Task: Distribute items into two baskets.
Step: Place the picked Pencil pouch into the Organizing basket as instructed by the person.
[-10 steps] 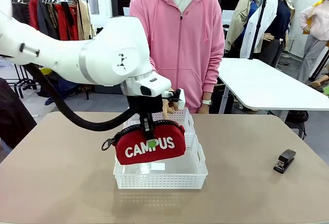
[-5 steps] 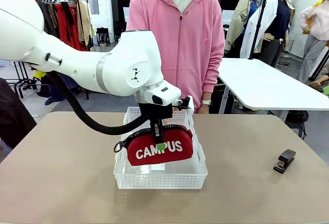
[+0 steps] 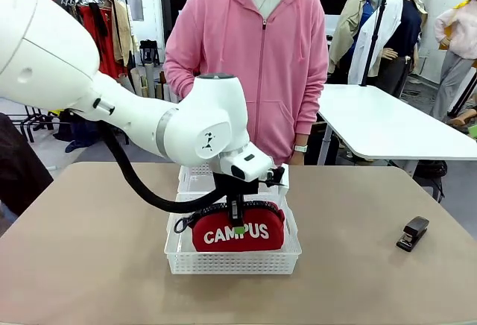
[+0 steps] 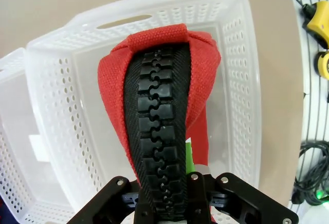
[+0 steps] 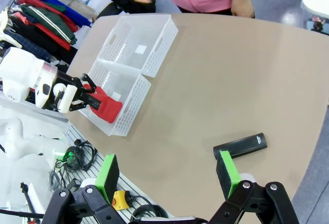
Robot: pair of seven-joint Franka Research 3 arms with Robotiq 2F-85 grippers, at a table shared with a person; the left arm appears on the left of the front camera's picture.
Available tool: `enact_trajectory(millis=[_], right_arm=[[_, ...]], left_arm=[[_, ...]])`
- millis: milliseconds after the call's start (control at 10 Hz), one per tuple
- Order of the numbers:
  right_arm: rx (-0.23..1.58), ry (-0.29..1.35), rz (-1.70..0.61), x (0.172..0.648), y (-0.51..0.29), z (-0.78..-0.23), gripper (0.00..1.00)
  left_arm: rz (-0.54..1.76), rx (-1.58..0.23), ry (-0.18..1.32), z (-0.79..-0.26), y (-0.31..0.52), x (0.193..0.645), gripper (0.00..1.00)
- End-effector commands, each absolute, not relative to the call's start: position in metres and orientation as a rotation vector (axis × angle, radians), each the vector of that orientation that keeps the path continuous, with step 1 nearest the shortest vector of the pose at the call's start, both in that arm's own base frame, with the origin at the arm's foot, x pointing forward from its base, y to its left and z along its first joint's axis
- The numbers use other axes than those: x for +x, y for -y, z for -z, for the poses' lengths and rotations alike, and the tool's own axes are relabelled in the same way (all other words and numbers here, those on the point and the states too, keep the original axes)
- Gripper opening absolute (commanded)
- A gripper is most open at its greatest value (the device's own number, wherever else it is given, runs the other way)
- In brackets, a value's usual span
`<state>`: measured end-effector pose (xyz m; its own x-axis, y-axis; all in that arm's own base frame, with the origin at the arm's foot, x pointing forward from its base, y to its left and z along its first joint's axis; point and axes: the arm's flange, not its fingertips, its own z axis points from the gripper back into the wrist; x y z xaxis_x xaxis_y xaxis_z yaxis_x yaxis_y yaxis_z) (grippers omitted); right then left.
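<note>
Pinching red pouch (image 3: pixel 216 237) w/ left gripper (image 3: pixel 238 228), clamped right down on the black zip ridge at top-centre. Hanging upright, CAMPUS print facing front cam, sunk low inside near basket (image 3: pixel 231 265). Bottom at or close to the floor, can't tell if touching. Roughly mid-basket, a touch toward 3 o'clock. Butting up at 12 o'clock: far basket (image 3: pixel 195 180), looking empty from right wrist view.

Out at 3 o'clock on the table (image 3: pixel 89 250), well apart from both baskets: black stapler (image 3: pixel 412 233), lying flat, untouched. Hovering high over that side w/ right gripper (image 5: pixel 167 175), spread fully wide, holding nothing. Standing at 12 o'clock beyond the far basket: person (image 3: pixel 261 49) in pink hoodie.

Handling, prob: soft, light fabric w/ some give, curving away from the pinch in left wrist view. So gripping the stiffer zip seam mid-length = best balance. Not fragile, no slip worry on cloth. Expect a slump onto its side once let go.

Stapler prob the opposite: small, hard, denser, smooth shell. Best taken from above across the narrow sides near mid-length, fingers square to the long axis. Likely bound for the far basket.
</note>
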<state>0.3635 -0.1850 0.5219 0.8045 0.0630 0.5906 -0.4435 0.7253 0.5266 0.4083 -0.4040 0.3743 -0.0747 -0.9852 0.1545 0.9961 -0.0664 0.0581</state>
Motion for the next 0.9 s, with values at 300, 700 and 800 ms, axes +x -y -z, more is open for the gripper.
enact_trajectory(millis=[300,700,800], right_arm=[[0.709,0.585,-0.301,0.363,0.184,-0.523,1.0],[0.709,0.585,-0.301,0.363,0.184,-0.523,1.0],[0.709,0.585,-0.301,0.363,0.184,-0.523,1.0]], left_arm=[[1.614,-0.003,0.139,-0.355,0.405,0.409,0.0],[1.599,-0.021,0.129,-0.361,0.403,0.413,0.67],[1.589,-0.013,0.112,-0.366,0.401,0.413,0.86]])
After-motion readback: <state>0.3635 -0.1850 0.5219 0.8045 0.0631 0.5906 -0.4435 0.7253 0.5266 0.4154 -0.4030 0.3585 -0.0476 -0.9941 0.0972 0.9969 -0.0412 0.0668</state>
